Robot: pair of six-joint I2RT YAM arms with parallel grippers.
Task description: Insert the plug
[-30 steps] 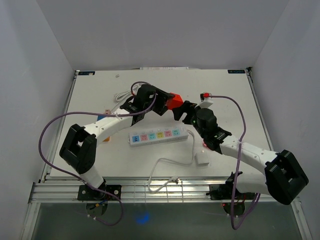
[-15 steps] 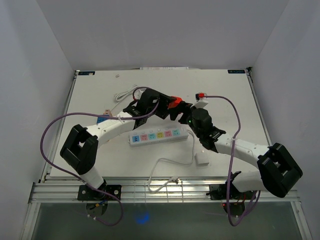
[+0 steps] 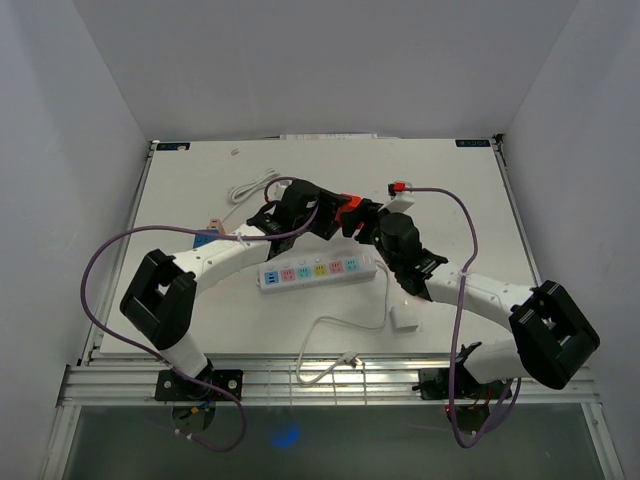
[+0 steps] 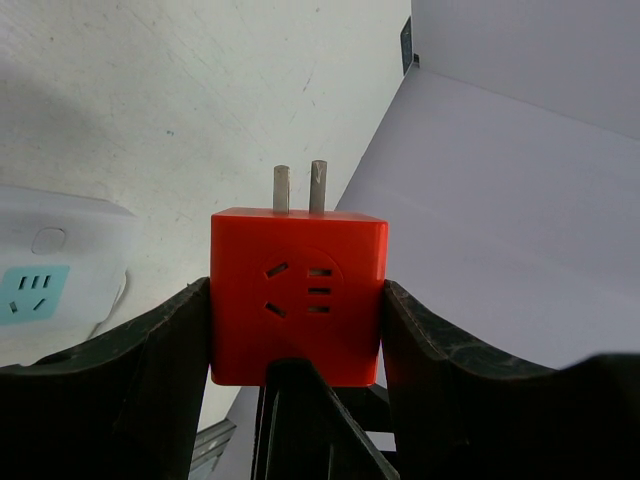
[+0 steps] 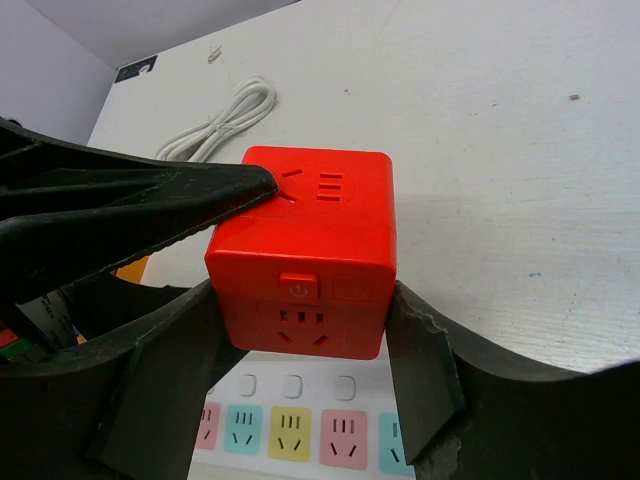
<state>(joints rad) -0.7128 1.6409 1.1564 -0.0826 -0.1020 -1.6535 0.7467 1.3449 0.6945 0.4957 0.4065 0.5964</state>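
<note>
The plug is a red cube (image 3: 347, 206) with two metal prongs (image 4: 300, 188), held in the air above the white power strip (image 3: 318, 269) with coloured sockets. My left gripper (image 4: 298, 305) is shut on the cube's two sides, prongs pointing away from its wrist. My right gripper (image 5: 305, 315) has come in from the other side. Its fingers (image 5: 420, 360) press the cube's side faces (image 5: 305, 255), the power-button face turned toward its camera. In the right wrist view one left-gripper finger (image 5: 140, 205) lies against the cube's upper left edge, and the strip (image 5: 300, 428) shows below.
A coiled white cable (image 3: 245, 190) lies at the back left. A small white adapter (image 3: 405, 318) with a thin white cord (image 3: 335, 335) sits near the front. Small pink and blue pieces (image 3: 208, 230) lie by the left arm. White walls enclose the table on three sides.
The right gripper moved left up to the red cube and its fingers closed in on its sides. The left gripper kept its hold and shifted slightly toward the right arm.
</note>
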